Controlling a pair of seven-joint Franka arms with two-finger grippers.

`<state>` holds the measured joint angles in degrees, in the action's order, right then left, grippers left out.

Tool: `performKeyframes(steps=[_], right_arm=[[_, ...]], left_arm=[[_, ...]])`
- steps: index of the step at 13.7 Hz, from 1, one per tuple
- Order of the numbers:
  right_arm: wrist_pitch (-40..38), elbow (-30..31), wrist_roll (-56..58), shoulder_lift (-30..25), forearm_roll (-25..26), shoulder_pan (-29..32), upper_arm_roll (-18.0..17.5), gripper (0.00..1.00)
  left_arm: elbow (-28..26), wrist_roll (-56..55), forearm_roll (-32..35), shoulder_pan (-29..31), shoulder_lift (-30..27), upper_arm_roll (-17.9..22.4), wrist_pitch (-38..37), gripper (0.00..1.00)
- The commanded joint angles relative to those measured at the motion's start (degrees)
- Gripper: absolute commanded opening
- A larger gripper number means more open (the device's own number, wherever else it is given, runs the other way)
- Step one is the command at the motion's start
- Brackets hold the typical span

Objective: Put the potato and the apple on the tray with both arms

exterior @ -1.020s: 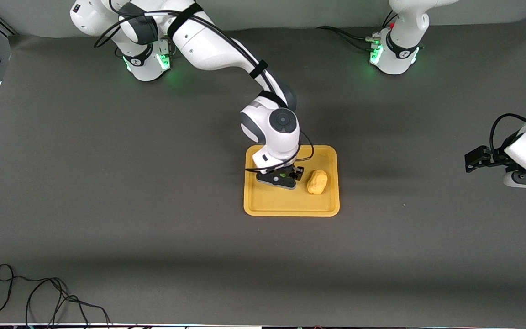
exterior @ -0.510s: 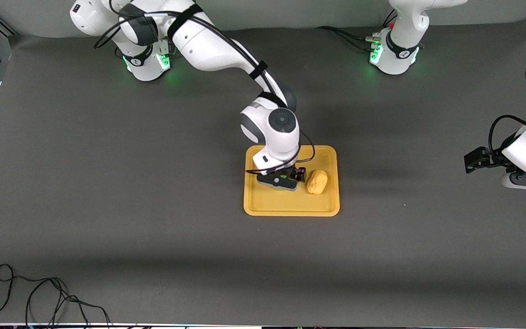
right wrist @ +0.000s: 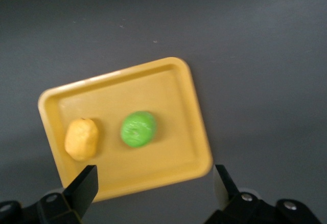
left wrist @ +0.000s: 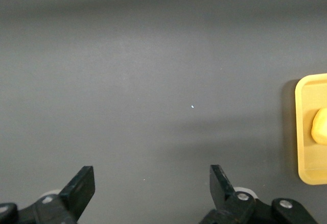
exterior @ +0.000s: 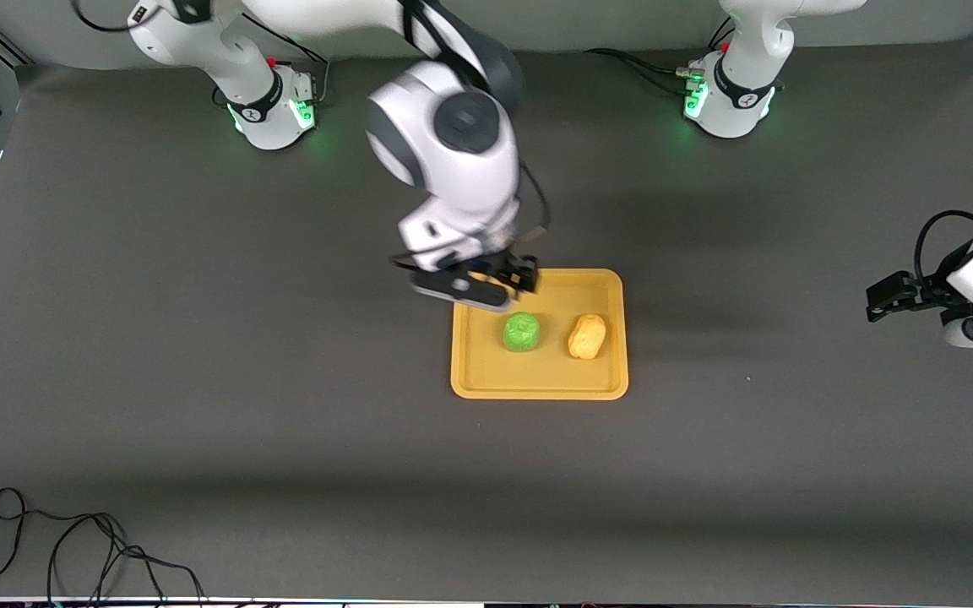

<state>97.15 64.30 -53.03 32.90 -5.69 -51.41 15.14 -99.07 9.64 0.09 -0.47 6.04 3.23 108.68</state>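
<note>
The green apple (exterior: pixel 521 332) (right wrist: pixel 138 128) and the yellow-tan potato (exterior: pixel 587 336) (right wrist: pixel 81 139) lie side by side on the yellow-orange tray (exterior: pixel 537 384) (right wrist: pixel 168 91), apart from each other. My right gripper (exterior: pixel 486 283) (right wrist: pixel 153 188) hangs open and empty in the air over the tray's rim toward the robots' bases. My left gripper (exterior: pixel 888 300) (left wrist: pixel 152 185) waits open and empty over bare table at the left arm's end; its wrist view catches the tray's edge (left wrist: pixel 306 127) and a bit of the potato (left wrist: pixel 321 126).
A dark grey mat (exterior: pixel 284 380) covers the table. Loose black cable (exterior: pixel 73 549) lies near the front edge at the right arm's end. The two arm bases (exterior: pixel 271 110) (exterior: pixel 731 101) stand along the table's edge farthest from the front camera.
My right gripper has opened, let go of the apple on the tray, and risen up and back toward its base. The left arm has barely shifted.
</note>
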Motion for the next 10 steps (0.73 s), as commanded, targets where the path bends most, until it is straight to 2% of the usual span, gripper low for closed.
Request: performKeyframes(steps=[1,3,6,7,8,10], right_arm=[[-2.85,9.32,7.66,-9.58,0.68,1.14,1.81,1.0],[-2.41,17.06,13.79,-16.52,0.68,2.18,4.09,1.0],[-3.02,23.66,22.77,-24.09,0.86,9.72,3.49,1.0],[-2.85,26.73,25.32,-26.72,0.94,13.32,2.01,1.0],[-2.85,29.11,27.6,-28.92,0.94,18.49,-1.49,1.0],[-3.02,32.63,30.86,-32.71,3.56,30.52,-10.7,1.0]], left_arm=[[0.8,1.71,-0.89,0.03,0.2,0.46,-3.55,1.0],[1.15,1.53,-0.89,0.03,0.11,0.37,-3.74,1.0],[2.73,1.26,-1.5,-0.59,0.11,0.2,-4.71,1.0],[3.52,0.65,-1.5,-0.94,0.11,-0.06,-5.41,1.0],[5.36,0.65,-1.5,-1.03,0.11,-0.07,-7.15,1.0],[8.7,1.87,-1.41,-0.77,0.02,-0.15,-12.59,0.99]])
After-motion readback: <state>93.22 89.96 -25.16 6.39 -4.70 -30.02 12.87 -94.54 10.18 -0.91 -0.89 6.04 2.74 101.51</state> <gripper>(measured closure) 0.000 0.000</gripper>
